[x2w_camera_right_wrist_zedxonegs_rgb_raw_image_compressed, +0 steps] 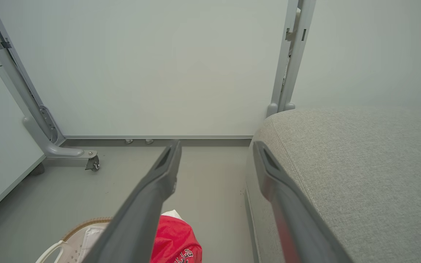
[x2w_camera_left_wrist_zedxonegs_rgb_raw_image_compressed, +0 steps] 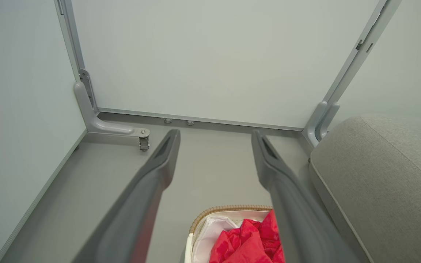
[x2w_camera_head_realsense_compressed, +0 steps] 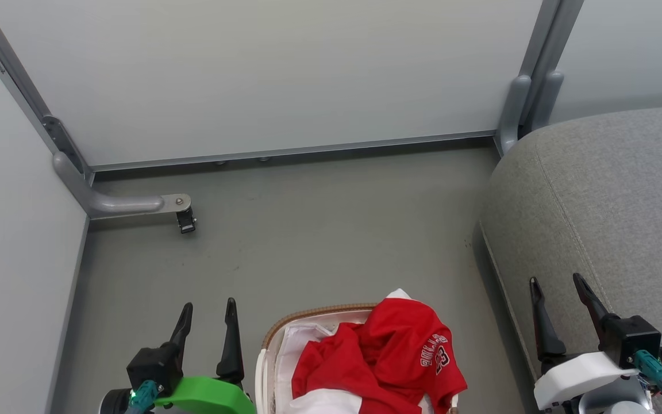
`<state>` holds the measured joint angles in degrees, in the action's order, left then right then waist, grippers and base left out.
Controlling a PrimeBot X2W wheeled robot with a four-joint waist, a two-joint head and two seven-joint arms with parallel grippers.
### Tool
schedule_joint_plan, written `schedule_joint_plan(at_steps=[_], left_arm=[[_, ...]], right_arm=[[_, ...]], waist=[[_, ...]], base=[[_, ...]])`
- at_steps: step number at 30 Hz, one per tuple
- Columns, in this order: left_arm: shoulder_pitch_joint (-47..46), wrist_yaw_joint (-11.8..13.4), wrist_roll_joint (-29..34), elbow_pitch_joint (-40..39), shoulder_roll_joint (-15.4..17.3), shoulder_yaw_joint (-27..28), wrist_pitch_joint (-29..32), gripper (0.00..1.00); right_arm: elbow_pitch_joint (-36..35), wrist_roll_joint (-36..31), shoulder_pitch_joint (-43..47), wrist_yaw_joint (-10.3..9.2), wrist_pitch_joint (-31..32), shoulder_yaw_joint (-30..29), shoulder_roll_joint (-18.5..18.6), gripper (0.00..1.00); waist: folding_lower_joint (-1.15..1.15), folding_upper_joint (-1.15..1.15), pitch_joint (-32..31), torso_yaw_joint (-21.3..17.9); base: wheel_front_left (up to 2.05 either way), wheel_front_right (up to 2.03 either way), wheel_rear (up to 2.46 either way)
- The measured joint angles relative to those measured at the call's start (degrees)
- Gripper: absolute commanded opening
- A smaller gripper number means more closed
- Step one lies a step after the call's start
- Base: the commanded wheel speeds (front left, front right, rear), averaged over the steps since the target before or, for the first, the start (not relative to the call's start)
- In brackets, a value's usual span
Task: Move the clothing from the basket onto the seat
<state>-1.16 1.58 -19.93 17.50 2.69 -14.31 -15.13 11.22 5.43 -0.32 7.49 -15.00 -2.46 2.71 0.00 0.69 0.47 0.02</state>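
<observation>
Head view — clothing (x2w_camera_head_realsense_compressed: 383, 351) heaped in basket (x2w_camera_head_realsense_compressed: 319, 313), probably soft, light; pinch the peak. Left gripper (x2w_camera_head_realsense_compressed: 209, 303), right gripper (x2w_camera_head_realsense_compressed: 555, 279) flank the basket, fingers apart.

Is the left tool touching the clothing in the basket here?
Apart. In the head view the left tool stands open over the floor, with the near rim of the basket between it and the clothing.
</observation>
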Motion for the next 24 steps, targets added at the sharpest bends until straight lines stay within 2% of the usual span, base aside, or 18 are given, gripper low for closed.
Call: schedule_joint_plan(at_steps=[16,24], left_arm=[[-0.3,-0.1,0.2,0.9,0.0,-0.8,0.0,1.0],[-6.9,-1.7,3.9,2.9,0.0,-5.1,0.0,1.0]], right_arm=[[-0.3,0.1,0.0,0.0,0.0,0.1,0.0,1.0],[-2.5,-0.1,-2.2,0.0,0.0,0.1,0.0,1.0]], waist=[[0.0,0.0,0.9,0.0],[0.0,0.0,5.0,-0.2]], base=[[0.0,0.0,0.0],[0.0,0.0,0.0]])
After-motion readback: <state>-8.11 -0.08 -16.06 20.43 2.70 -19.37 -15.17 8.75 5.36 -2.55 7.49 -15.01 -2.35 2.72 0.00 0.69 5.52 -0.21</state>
